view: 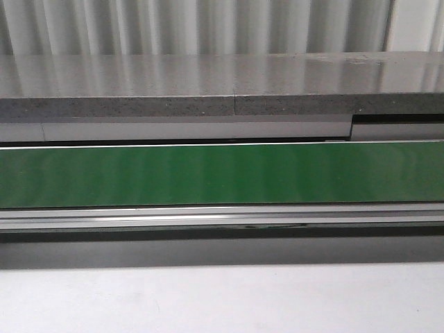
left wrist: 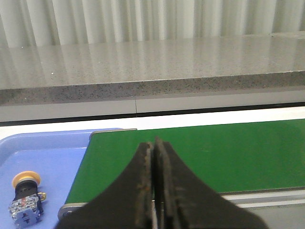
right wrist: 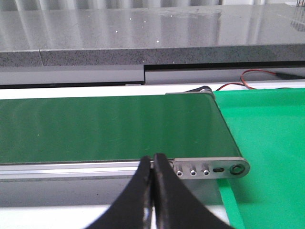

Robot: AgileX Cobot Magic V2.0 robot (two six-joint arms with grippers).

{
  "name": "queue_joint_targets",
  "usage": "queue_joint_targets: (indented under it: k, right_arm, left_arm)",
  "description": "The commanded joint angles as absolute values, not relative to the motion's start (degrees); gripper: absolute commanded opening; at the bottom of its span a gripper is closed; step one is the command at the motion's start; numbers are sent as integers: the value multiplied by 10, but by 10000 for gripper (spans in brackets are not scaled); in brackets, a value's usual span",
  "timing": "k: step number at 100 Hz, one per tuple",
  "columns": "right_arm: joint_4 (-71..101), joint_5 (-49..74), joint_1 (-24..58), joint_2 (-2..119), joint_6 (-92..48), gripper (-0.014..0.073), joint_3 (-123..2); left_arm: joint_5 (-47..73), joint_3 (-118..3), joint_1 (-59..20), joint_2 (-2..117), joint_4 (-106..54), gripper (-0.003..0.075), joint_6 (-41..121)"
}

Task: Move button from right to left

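The button, with a yellow mushroom cap, black collar and blue contact block, lies in a blue tray at the left end of the green conveyor belt. It shows only in the left wrist view. My left gripper is shut and empty, over the belt's left end, to the right of the button. My right gripper is shut and empty, at the belt's near rail close to its right end. Neither gripper shows in the front view.
The green belt runs across the front view, with a grey stone ledge behind and a white table in front. A green tray lies past the belt's right end. A red and black cable lies behind it.
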State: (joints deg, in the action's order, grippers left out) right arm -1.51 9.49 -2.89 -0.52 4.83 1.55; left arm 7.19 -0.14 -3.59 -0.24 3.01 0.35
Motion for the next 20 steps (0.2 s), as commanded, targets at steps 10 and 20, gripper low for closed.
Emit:
queue_joint_targets:
  k: [10,20]
  right_arm:
    - [-21,57,-31,-15,49,-67,6]
    - [-21,57,-31,-15,49,-67,6]
  left_arm:
    - [24,13,-34,-23,30,-20,0]
    - [24,13,-34,-23,30,-20,0]
